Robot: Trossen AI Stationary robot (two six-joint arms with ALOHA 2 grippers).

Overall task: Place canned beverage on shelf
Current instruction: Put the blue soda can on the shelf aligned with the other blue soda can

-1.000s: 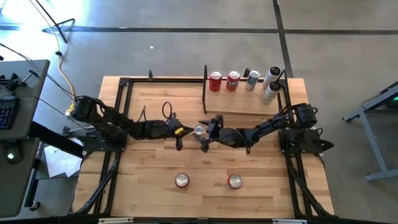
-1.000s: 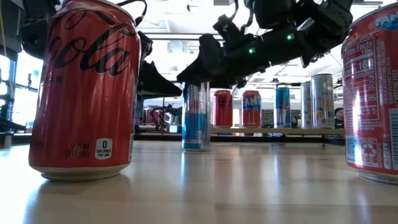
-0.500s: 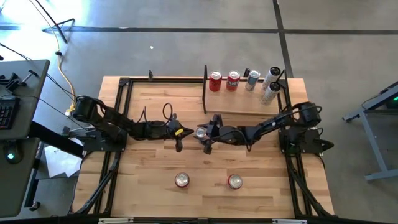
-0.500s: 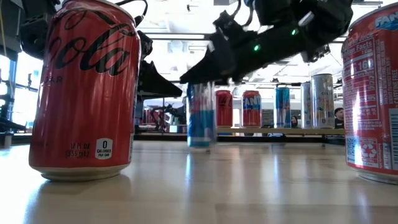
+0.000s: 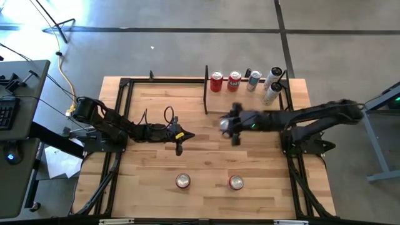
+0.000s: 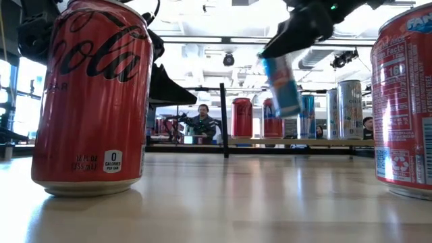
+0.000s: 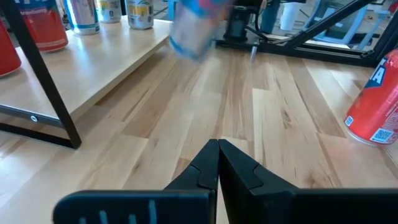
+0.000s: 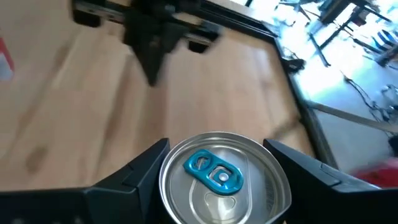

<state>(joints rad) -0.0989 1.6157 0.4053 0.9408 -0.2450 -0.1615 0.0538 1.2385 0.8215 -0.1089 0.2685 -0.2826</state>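
Observation:
My right gripper (image 5: 229, 125) is shut on a blue-and-silver can (image 6: 283, 85), held in the air over the table's middle, in front of the shelf (image 5: 250, 105). The can's top with its blue tab shows in the right wrist view (image 8: 217, 177). The shelf is a light-wood ledge at the far right with an upright black divider (image 5: 206, 90) and several cans standing on it (image 5: 234, 80). My left gripper (image 5: 181, 137) is shut and empty, left of centre, low over the table (image 7: 219, 155). My right gripper pinches the can between its two fingers (image 8: 134, 175) on opposite sides of the wall just below the top rim (image 8: 166, 163). The fingers slant down from the table's right side onto the can's top end. The can hangs below them, tilted, clear of the table.
Two red cans stand near the front edge (image 5: 182, 181) (image 5: 235, 182); they loom large in the low view (image 6: 91, 101) (image 6: 405, 101). A black frame rims the table (image 5: 125, 84). A person shows in the room beyond (image 6: 202, 125).
My right gripper has lifted the blue can off the table and carried it toward the table's right edge and the shelf, away from my left gripper. The can, upright on the wood before, now hangs tilted and clear.

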